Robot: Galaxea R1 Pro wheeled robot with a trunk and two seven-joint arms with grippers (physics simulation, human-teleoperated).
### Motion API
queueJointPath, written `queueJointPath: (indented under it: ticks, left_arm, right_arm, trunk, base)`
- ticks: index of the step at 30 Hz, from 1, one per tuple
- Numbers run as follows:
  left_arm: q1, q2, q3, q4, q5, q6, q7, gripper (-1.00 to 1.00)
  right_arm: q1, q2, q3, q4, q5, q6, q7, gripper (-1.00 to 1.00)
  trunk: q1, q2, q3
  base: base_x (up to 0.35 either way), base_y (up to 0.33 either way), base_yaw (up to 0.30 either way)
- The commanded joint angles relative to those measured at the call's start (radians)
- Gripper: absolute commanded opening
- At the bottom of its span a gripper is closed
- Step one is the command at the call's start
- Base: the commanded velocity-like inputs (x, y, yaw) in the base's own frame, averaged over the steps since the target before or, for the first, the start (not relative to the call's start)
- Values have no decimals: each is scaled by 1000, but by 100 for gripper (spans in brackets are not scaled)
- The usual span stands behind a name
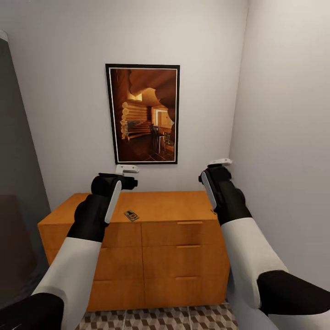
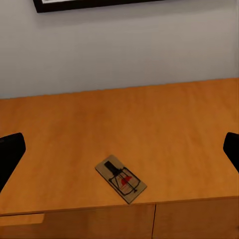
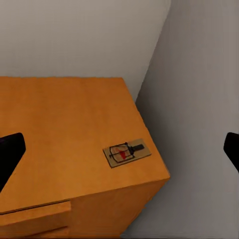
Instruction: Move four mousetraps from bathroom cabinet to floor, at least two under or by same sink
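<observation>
both pairs of fingers are spread wide and hold nothing: the left gripper point(image 1: 127, 169) and the right gripper point(image 1: 220, 162) hover above the top of the cabinet point(image 1: 183, 206). one mousetrap point(image 1: 131, 215) lies flat near the front edge of the top, just right of the left forearm. another mousetrap point(image 3: 126, 152) lies at the top's front right corner, close to the side wall point(image 1: 284, 137). patterned bathroom floor point(image 1: 183, 318) shows below the drawers. a framed picture point(image 1: 143, 113) hangs on the wall behind.

Two flat brown mousetraps point(image 2: 121, 179) point(image 3: 126, 152) lie near the orange cabinet's point(image 1: 160, 206) front edge
</observation>
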Motion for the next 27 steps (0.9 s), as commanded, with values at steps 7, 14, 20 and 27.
queueJointPath:
  ticks: [7, 14, 20, 27]
  left_arm:
    - [-1, -6, 0, 2, -6, 4, 1, 100]
    - [-1, -5, 2, 8, -4, 4, 1, 100]
    - [-2, -6, 2, 6, -1, 4, 1, 100]
    - [-1, -6, 2, 10, 3, 4, 0, 100]
  right_arm:
    - [-59, 0, 2, 108, 13, 7, 0, 100]
    - [-68, 0, -9, 125, 14, 7, -1, 100]
    - [-70, 0, -20, 129, 19, 7, -3, 100]
    - [-70, 0, -18, 129, 20, 7, -3, 100]
  trunk:
    - [0, -1, -1]
    - [0, -1, -1]
    - [0, -1, -1]
    - [0, -1, -1]
  base:
    - [5, 0, 0]
    - [178, 25, 0]
    - [296, 11, 0]
    - [184, 2, 0]
